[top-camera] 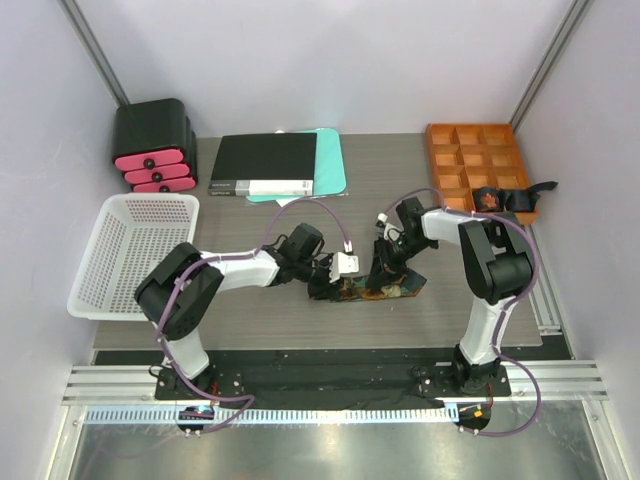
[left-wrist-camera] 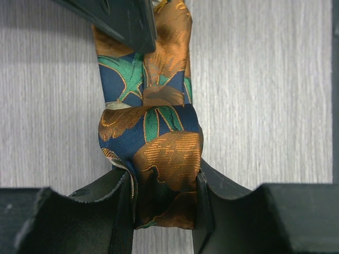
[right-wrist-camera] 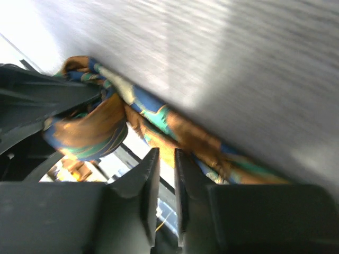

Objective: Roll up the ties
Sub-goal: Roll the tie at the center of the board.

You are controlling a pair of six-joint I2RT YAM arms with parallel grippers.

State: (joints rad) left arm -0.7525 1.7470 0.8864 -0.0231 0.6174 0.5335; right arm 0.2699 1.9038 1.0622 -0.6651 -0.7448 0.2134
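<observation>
1. Top view only, far left of the left gripper [top-camera: 335,283]: a white mesh basket [top-camera: 130,250]. Behind the basket is a black drawer unit [top-camera: 152,148] with pink fronts.
2. Beyond the left gripper lies a black binder [top-camera: 265,165] on a teal sheet [top-camera: 335,160].
3. The patterned tie [top-camera: 395,290] lies on the grey table [top-camera: 250,310], stretched between both grippers. The arms cover most of it from above.
4. The left wrist view gives the detail. The tie [left-wrist-camera: 159,143] is navy with orange-gold and green, with one end rolled into a bundle. The left gripper [left-wrist-camera: 161,198] is clamped on that bundle, one finger [left-wrist-camera: 124,203] on each side. A flat strip runs away from the bundle.
5. At the far end of that strip, the right gripper's dark finger [left-wrist-camera: 116,18] overlaps the fabric.
6. The right wrist view is blurred. The right gripper [right-wrist-camera: 164,177] has its fingers almost together with a thin slit between. Its tips reach the tie [right-wrist-camera: 159,124], but I can't tell if fabric is pinched. The left gripper [right-wrist-camera: 42,106] holds the bundle just left of it.
7. Beyond and right of the right gripper [top-camera: 383,272] is an orange compartment tray [top-camera: 475,160]. Another dark tie [top-camera: 510,197] sits in its near right cells, too small to read.
</observation>
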